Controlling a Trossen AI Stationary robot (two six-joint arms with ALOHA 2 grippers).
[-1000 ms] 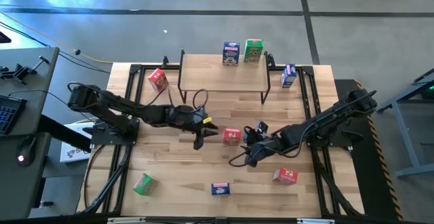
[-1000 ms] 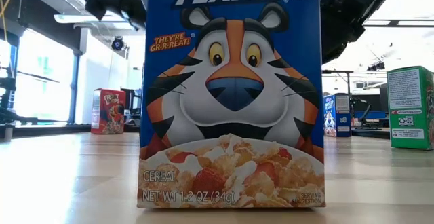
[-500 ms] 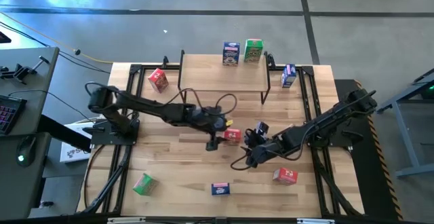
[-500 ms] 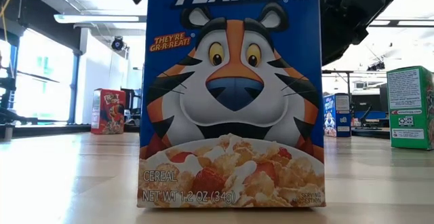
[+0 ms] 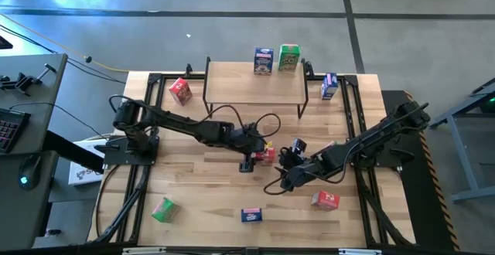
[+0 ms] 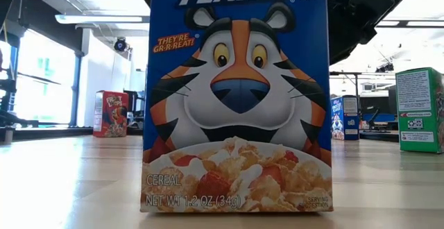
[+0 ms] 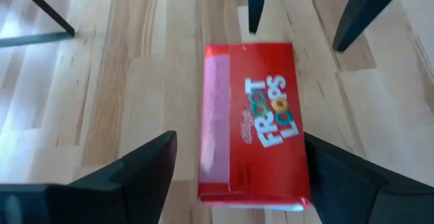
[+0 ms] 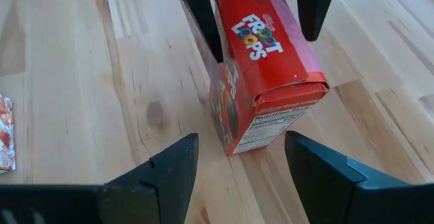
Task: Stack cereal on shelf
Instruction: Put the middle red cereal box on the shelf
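**Left claw spread around one Froot Loops box**

The low view is almost filled by a Frosted Flakes box (image 6: pixel 237 97), hiding both arms except dark edges. At mid-tabletop (image 5: pixel 193 185), a red Froot Loops box (image 7: pixel 254 122) stands upright between the wide-open left claw (image 7: pixel 237 163) and the open right claw (image 8: pixel 241 163), neither gripping. The shelf (image 5: pixel 254 83) carries a blue box (image 5: pixel 264 60) and a green box (image 5: pixel 289 56). Since a second ago, the left arm reached across to the box.

Red cereal box (image 5: pixel 267 154) stands upright mid-table, before the shelf (image 5: pixel 255 85).
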